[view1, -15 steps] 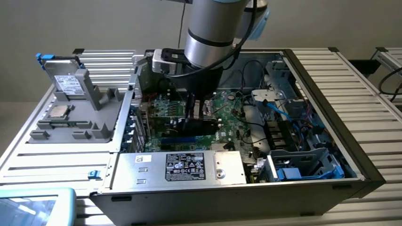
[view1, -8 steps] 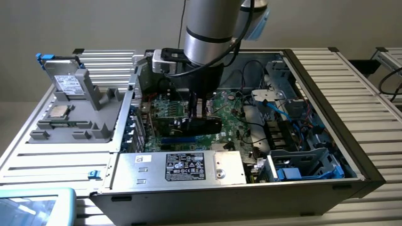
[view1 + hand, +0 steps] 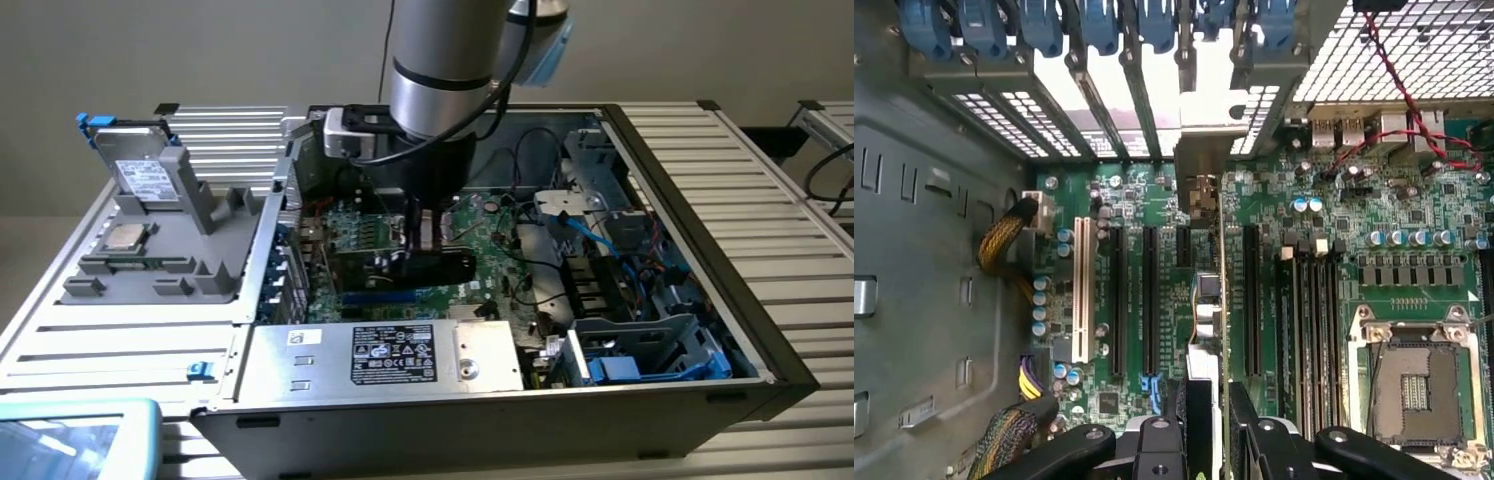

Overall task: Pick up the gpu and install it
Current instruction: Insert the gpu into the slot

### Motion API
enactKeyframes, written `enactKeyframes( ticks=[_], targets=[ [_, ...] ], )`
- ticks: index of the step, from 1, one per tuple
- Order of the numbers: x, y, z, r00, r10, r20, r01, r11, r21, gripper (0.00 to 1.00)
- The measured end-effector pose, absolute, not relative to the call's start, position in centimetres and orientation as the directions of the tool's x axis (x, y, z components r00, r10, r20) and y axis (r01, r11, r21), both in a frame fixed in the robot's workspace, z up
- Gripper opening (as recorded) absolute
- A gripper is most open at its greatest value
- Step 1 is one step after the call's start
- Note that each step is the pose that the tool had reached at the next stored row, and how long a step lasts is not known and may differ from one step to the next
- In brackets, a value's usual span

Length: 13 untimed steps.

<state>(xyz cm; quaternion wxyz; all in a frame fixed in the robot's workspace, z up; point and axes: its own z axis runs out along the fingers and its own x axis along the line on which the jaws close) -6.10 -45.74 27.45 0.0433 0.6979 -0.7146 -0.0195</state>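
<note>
Plain pale wall (image 3: 200, 50) backs a ribbed metal table (image 3: 761, 170) bearing an open computer case (image 3: 641, 400). Above its motherboard (image 3: 1174, 200), the gripper (image 3: 424, 245) pinches the gpu (image 3: 447, 268) edge-on, fingers partly closed, near the exterior view's middle.

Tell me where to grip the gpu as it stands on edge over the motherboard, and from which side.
Grip the gpu across its two flat faces at the top edge, away from the silver bracket, coming straight down. It stands on edge over the motherboard, so that edge is free and the flat faces suit a pinch. The gripper holds it so.
</note>
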Motion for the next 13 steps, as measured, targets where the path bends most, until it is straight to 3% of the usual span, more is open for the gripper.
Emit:
enactKeyframes(
  ticks=[3,13],
  targets=[
    [-6.09,-45.74,27.43,-0.018,-0.999,0.035,-0.998,0.02,0.061,0.28],
    [-6.12,-45.73,27.45,-0.018,-0.999,0.038,-0.998,0.02,0.06,0.28]
  ],
)
